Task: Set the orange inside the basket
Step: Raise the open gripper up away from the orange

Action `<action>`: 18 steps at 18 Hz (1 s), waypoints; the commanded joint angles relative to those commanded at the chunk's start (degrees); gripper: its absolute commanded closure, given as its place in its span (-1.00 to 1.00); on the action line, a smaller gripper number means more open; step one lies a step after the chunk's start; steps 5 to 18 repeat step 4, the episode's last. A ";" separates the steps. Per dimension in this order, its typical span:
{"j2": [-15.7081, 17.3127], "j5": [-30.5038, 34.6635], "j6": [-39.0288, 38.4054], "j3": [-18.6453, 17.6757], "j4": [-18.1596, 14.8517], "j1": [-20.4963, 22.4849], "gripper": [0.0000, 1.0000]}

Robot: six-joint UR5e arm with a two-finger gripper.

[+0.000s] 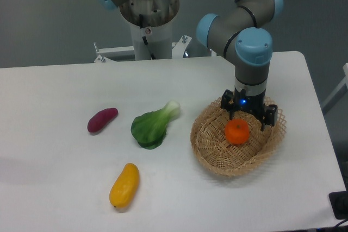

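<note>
At right of frame, the orange (237,132) lies in the basket (209,153); the tool (249,119) hovers above, fingers spread.

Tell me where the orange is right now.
The orange lies inside the basket at the table's right side, just below the open tool.

Bright orange (237,132) resting inside tan woven basket (212,155), table's right side

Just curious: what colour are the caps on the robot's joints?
Light blue caps, clearest in the fixed camera view.
</note>
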 joint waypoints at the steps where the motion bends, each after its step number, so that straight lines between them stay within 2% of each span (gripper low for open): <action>1: -0.09 0.00 -0.09 -0.09 -0.09 -0.09 -1.00; 18: -0.09 -0.09 -0.09 -0.09 -0.09 -0.09 -1.00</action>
